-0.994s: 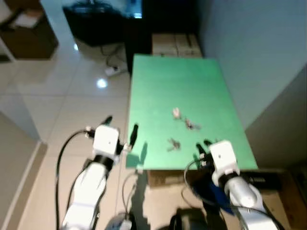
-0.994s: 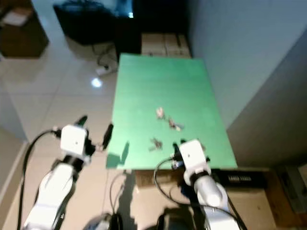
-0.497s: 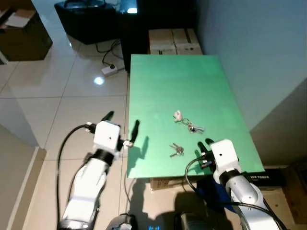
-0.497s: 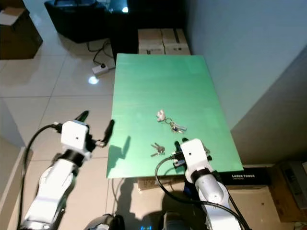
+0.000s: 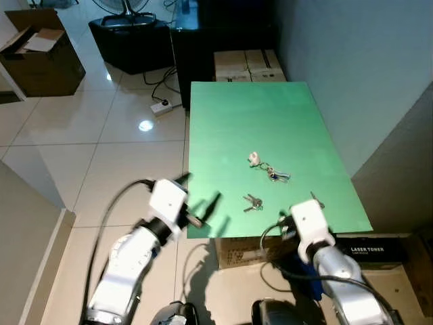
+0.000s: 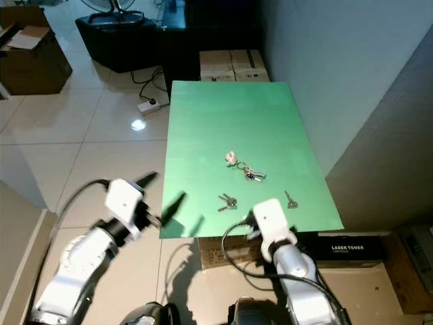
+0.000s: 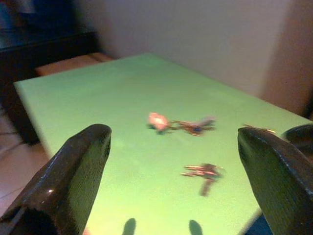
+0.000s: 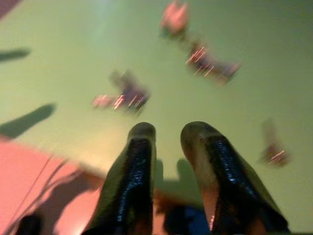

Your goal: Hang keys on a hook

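Left pincer (image 5: 200, 191): held over the worktop's near left corner, black fingers (image 7: 73, 171) spread wide apart, nothing between them.
Right pincer (image 8: 168, 147): at the worktop's near edge; its two fingers nearly together with a narrow gap, gripping nothing.
Worktop (image 5: 230, 115): green, rectangular, running away from the robot along the grey wall (image 5: 365, 61).
Small key pair (image 5: 252, 202): flat on the green surface, just ahead of the right pincer and slightly to its left, apart from it.
Key bunch with pale tag (image 5: 267, 167): farther in, near the worktop's middle, well beyond both pincers.
Single key (image 5: 316, 200): near the right edge, just ahead and right of the right pincer.
Floor (image 5: 81, 135): pale glossy tiles, a white power strip (image 5: 161, 106) with cables, a cardboard box (image 5: 44, 61) at far left.
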Robot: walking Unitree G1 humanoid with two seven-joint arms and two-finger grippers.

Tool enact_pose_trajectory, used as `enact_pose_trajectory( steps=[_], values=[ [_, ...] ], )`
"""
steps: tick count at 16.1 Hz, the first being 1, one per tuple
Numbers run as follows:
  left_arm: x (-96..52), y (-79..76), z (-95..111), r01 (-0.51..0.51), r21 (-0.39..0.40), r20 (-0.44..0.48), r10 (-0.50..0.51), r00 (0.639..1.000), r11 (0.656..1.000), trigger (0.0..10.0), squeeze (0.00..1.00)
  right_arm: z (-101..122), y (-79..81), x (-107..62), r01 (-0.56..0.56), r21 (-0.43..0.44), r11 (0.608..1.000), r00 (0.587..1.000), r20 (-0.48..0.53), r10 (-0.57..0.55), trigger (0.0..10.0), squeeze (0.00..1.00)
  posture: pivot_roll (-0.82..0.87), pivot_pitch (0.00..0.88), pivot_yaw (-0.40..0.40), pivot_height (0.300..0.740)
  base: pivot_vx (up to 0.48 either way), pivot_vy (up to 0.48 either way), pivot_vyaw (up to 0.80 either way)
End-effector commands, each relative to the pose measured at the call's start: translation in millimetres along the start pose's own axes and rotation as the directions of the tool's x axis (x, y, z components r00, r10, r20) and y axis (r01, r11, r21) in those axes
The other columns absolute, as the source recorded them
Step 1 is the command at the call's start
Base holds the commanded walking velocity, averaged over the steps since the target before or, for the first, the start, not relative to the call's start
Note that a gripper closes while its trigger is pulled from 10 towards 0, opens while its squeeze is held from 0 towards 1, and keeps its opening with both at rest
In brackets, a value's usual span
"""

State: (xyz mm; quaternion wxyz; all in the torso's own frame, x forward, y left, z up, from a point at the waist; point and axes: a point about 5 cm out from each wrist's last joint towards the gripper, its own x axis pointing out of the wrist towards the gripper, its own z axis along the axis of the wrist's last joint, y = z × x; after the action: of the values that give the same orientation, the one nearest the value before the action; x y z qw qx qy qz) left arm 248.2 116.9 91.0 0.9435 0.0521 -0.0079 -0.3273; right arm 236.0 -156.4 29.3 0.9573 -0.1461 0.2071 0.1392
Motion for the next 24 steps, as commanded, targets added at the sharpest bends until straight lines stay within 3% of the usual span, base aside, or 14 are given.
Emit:
enact_pose_trajectory(
  steps=[1,6,8,12,15,18,24],
  values=[
    [-1.6,-2.2,2,0.028,-0.008,0.008,-0.028,1.000,1.000,10.0,0.00,-7,10.8,1.6,-0.057,0.015,0.998,0.998,-0.028,0.058,10.0,1.00,-0.18,0.135,0.063,0.740,0.000,0.000,0.00],
    [-15.4,6.6,3,0.021,-0.025,0.005,-0.020,1.000,0.999,10.0,0.00,-3,32.7,27.7,-0.092,-0.051,0.994,0.996,-0.017,0.091,10.0,1.00,-0.15,0.147,0.051,0.740,0.000,0.000,0.00],
    [-20.6,14.2,7,0.010,0.003,0.003,-0.010,1.000,1.000,10.0,0.00,2,27.1,39.4,-0.027,-0.104,0.994,1.000,-0.015,0.025,10.0,1.00,-0.12,0.172,0.043,0.740,0.000,0.000,0.00],
    [-30.7,16.6,15,-0.003,0.023,0.004,0.003,1.000,1.000,10.0,0.00,5,12.9,50.0,0.061,-0.044,0.997,0.998,0.004,-0.061,10.0,1.00,-0.06,0.210,0.042,0.740,0.000,0.000,0.00],
    [-38.6,16.5,20,-0.004,0.023,-0.004,0.004,1.000,1.000,10.0,0.00,4,8.8,56.1,0.046,-0.089,0.995,0.999,-0.003,-0.047,10.0,1.00,-0.03,0.236,0.050,0.740,0.000,0.000,0.00],
    [-44.8,13.4,22,0.010,0.026,-0.020,-0.010,1.000,1.000,10.0,0.00,7,3.3,58.4,0.025,-0.016,1.000,0.999,0.038,-0.024,10.0,1.00,0.00,0.247,0.055,0.740,0.000,0.000,0.00],
    [-50.9,17.8,28,0.004,0.052,-0.045,-0.002,0.999,0.999,10.0,0.00,2,-3.4,61.2,0.008,-0.023,1.000,1.000,0.025,-0.007,10.0,1.00,0.02,0.251,0.071,0.740,0.000,0.000,0.00]
  ],
)
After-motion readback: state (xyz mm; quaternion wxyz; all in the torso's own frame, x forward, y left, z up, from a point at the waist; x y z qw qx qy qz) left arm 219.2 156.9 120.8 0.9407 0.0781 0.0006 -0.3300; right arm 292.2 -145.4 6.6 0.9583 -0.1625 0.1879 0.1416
